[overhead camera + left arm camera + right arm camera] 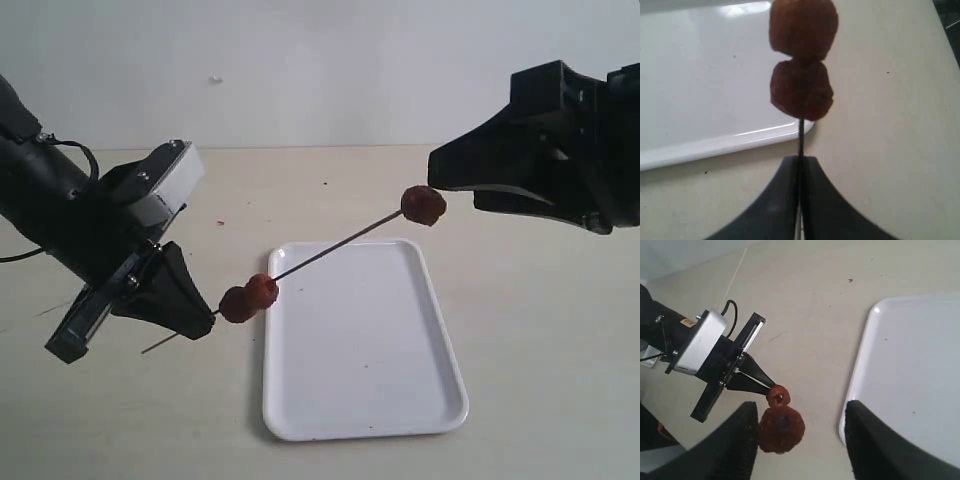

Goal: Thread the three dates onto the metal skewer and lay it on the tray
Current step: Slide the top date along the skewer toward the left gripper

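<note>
My left gripper is shut on the thin metal skewer near its lower end and holds it slanting up over the white tray. Two dates sit side by side on the rod just beyond the left fingers, near the tray's left corner. In the left wrist view they are stacked above the shut gripper. The third date is at the skewer's far tip. My right gripper stands open around it, and this date lies against one finger, clear of the other.
The beige tabletop surrounds the tray and carries a few small dark specks. A pale wall rises behind. The left arm's body fills the left side, the right arm's body the upper right.
</note>
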Controlling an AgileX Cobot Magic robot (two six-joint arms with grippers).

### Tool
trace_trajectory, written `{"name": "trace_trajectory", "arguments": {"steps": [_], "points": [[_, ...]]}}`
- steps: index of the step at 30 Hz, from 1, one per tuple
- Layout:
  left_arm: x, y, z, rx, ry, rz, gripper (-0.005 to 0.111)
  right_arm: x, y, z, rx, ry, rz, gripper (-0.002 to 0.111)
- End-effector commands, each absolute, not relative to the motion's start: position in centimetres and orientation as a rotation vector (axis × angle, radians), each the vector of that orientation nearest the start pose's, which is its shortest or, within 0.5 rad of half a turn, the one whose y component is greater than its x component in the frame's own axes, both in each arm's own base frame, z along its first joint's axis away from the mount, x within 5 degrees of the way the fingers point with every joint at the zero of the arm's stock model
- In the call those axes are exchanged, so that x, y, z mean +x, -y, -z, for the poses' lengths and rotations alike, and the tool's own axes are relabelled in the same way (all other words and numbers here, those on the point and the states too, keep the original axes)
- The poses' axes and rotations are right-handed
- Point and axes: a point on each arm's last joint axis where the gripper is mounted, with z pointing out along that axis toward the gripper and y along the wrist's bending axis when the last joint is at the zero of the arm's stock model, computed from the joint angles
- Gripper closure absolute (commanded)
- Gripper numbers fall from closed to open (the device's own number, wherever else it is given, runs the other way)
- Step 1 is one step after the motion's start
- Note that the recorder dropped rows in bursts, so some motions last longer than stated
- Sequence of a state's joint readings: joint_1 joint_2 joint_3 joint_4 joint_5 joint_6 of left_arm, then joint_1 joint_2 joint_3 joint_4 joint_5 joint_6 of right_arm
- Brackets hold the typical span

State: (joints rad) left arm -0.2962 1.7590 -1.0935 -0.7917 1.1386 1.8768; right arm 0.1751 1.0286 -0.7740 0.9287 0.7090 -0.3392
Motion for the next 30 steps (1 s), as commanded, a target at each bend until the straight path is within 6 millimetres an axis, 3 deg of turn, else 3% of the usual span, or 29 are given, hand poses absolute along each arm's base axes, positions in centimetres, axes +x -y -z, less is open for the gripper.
{"name": "trace_trajectory", "arguments": {"steps": [1, 14, 30], "points": [[28.1, 15.0, -20.7, -2.623, 2.125, -1.058, 0.107, 19.2, -8.1, -32.1, -0.021, -2.254, -0.929, 0.057], [28.0, 15.1, -20.8, -2.615, 2.126, -1.082, 0.107, 16.7, -6.9, -32.5, -0.074, -2.327, -0.758, 0.057], [27.9, 15.1, -20.9, -2.606, 2.111, -1.113, 0.107, 18.1, -7.6, -31.9, -0.070, -2.331, -0.833, 0.057]]}}
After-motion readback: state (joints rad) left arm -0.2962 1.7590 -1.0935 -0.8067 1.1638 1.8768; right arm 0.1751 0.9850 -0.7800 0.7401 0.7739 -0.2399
